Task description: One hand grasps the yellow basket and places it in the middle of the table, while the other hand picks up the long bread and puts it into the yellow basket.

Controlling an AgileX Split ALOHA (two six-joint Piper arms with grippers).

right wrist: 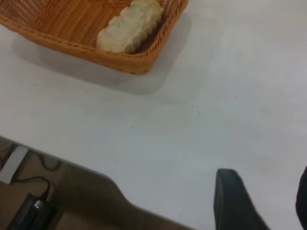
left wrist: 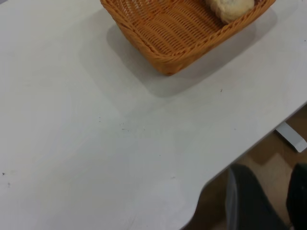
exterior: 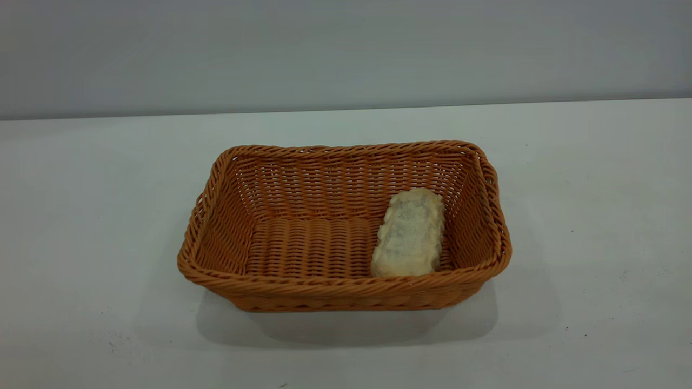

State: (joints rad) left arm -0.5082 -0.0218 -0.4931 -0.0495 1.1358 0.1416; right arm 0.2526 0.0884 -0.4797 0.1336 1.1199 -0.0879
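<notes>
The orange-brown basket (exterior: 346, 286) stands in the middle of the white table (exterior: 97, 216). The long bread (exterior: 409, 232) lies inside it at its right end, pale underside up, leaning on the side wall. No arm shows in the exterior view. In the left wrist view my left gripper (left wrist: 273, 194) hangs open and empty beyond the table's edge, far from the basket (left wrist: 163, 55) and the bread (left wrist: 230, 7). My right gripper (right wrist: 268, 194) is open and empty too, over bare table near the edge, well away from the basket (right wrist: 120, 62) and the bread (right wrist: 129, 26).
A grey wall rises behind the table. In the wrist views the table's edge drops to a brown floor, with a white fitting (left wrist: 290, 136) on one side and black cables with a power block (right wrist: 29, 211) on the other.
</notes>
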